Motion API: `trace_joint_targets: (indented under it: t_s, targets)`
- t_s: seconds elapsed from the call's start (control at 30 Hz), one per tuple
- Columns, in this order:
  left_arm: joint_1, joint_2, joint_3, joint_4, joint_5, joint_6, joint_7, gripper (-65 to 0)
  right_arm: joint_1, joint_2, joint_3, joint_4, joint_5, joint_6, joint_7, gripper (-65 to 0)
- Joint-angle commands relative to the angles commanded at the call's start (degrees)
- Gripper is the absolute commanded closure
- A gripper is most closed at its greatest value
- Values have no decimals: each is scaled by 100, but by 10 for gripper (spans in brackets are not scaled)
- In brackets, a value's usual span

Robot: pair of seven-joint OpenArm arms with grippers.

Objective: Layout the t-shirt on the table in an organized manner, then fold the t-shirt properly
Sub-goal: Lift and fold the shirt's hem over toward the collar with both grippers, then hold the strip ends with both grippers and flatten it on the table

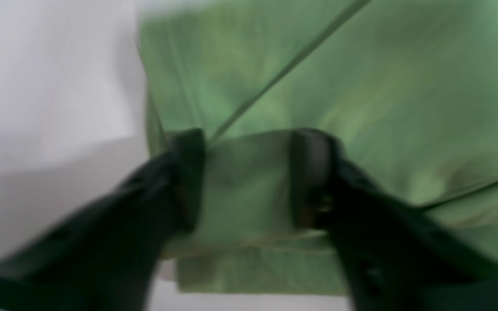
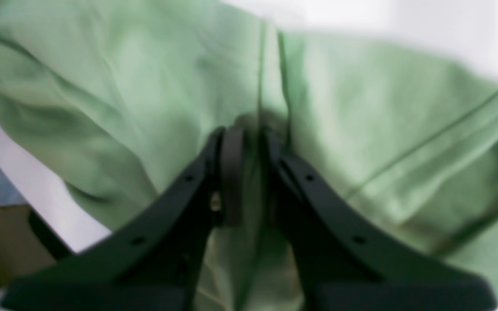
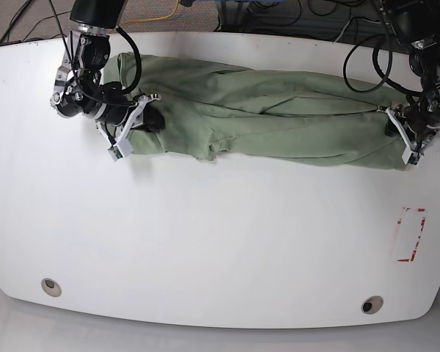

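Robotics lab or test bench | glossy white table (image 3: 205, 242) with two grey grommet holes (image 3: 50, 286) and a red tape rectangle (image 3: 411, 235) marked near one end | tangled black cables (image 3: 279, 15) and a yellow cable (image 3: 158, 16) on brown carpet (image 3: 15, 18) behind the far edge

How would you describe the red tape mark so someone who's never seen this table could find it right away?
Start at the large glossy white table and follow it to the base view's right edge, on the side away from the pale green shirt. There sits the red tape rectangle, upright and narrow. It is the only red thing on the surface; the two round grey grommet holes lie along the near edge.
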Motion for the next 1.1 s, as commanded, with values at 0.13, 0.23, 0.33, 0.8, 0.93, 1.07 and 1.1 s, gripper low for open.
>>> trace_joint_targets:
  t_s: [0.13, 0.23, 0.33, 0.8, 0.93, 1.07, 1.1]
  targets:
    - [97, -88, 9, -413, 0, 0, -290, -161, -9, 167, -237, -404, -404, 0, 422, -89]
    - [97, -88, 18, -475, 0, 0, -343, -161, 167, 334, -422, -888, -765, 0, 835, -89]
    - [44, -70, 35, -475, 0, 0, -343, -161, 360, 404, -519, -1442, -1046, 0, 1222, -89]
    - [-510, -35, 642, -510, 9, 0, -325, -161, 1873, 826, -536, -3323, -1952, 0, 2215, -90]
    - [-563, -35, 651, -510, 9, 0, -325, -179, 2057, 914, -501, -3323, -2127, 0, 2224, -92]
    - [-598, -35, 651, -510, 9, 0, -325, -221, 2145, 993, -510, -3323, -2127, 0, 2233, -94]
    - [-598, -35, 651, -510, 9, 0, -325, -226, 2180, 1002, -501, -3323, -2127, 0, 2233, -94]
